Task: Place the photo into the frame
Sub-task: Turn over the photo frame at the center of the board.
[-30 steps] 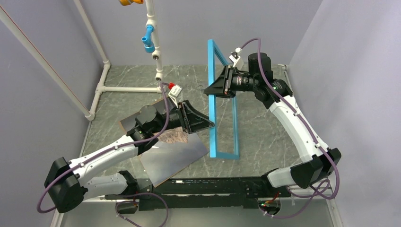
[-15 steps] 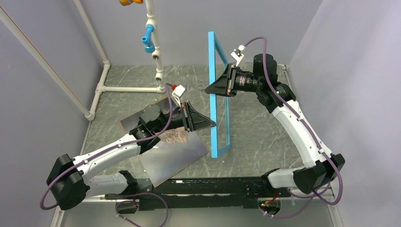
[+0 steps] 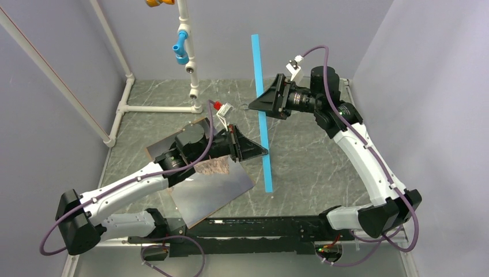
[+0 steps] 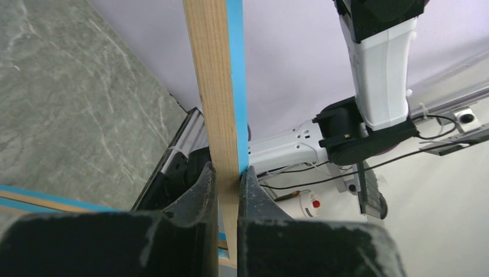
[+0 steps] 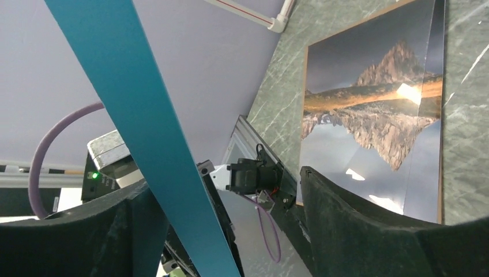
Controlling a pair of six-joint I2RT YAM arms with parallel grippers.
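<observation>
The frame (image 3: 267, 167) is held up in the air over the table by my left gripper, edge-on to the top camera, blue in front and pale wood behind. My left gripper (image 3: 264, 152) is shut on its lower part; the left wrist view has the wood-and-blue bar (image 4: 222, 86) pinched between the jaws of that gripper (image 4: 228, 173). My right gripper (image 3: 252, 107) is open around the upper part, and the blue bar (image 5: 144, 127) passes loosely between the wide jaws of the right gripper (image 5: 222, 187). The photo (image 3: 213, 187) lies face up under the left arm, its mountain print (image 5: 375, 115) plain.
A brown backing board (image 3: 154, 151) lies under the photo and sticks out at its far left. A white pipe stand (image 3: 185, 63) with a blue fitting rises at the back left. Grey walls close in three sides. A black rail (image 3: 259, 228) runs along the near edge.
My left gripper has shut on the frame and my right gripper has opened off it. The frame has turned from showing its opening to edge-on.
</observation>
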